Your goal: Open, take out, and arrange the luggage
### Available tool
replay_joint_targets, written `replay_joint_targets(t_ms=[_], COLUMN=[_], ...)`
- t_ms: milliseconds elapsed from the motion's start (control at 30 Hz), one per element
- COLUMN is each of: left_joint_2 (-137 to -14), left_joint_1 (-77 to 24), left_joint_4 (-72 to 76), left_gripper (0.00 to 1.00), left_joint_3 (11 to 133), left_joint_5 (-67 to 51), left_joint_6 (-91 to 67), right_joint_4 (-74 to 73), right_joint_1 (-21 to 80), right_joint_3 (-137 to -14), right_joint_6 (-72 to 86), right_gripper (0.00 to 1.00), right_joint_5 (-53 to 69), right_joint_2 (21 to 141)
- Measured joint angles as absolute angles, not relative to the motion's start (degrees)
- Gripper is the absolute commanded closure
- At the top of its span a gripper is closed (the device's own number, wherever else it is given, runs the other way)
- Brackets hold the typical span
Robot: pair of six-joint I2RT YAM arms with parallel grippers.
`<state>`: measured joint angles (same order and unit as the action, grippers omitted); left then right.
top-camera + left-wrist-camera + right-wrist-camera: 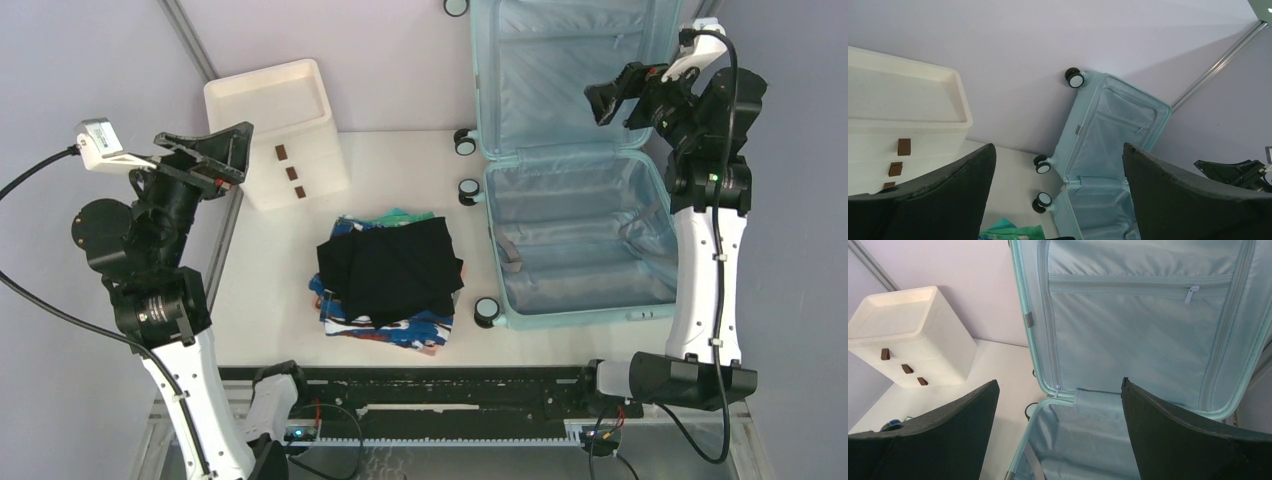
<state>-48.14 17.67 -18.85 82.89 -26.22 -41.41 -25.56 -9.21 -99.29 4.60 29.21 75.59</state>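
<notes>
The pale aqua luggage (575, 240) lies open on the table's right side. Its lid (570, 70) stands up against the back wall, and both halves show only blue lining. It also shows in the left wrist view (1108, 135) and the right wrist view (1143, 335). A stack of folded clothes (388, 280), black piece on top, sits on the table left of it. My left gripper (215, 150) is open and empty, raised high at the left near the cabinet. My right gripper (625, 95) is open and empty, raised in front of the lid.
A cream-white drawer cabinet (280, 130) with three brown handles stands at the back left; it also shows in the right wrist view (908, 340). A dark rail (420, 395) runs along the near edge between the arm bases.
</notes>
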Motion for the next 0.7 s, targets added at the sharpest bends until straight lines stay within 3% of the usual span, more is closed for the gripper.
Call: replay_joint_targets(t_ms=[700], left_joint_2=[-46.7], left_joint_1=[17.7], left_joint_4=[-19.9], left_gripper=[0.00], left_joint_3=[82.8], left_joint_5=[-25.6], left_joint_6=[-40.1], right_joint_4=[-25.0], right_joint_1=[-7.4], right_joint_3=[-98.5], right_joint_6=[4.1], right_gripper=[0.00], right_joint_5=[27.1], right_joint_2=[75.6])
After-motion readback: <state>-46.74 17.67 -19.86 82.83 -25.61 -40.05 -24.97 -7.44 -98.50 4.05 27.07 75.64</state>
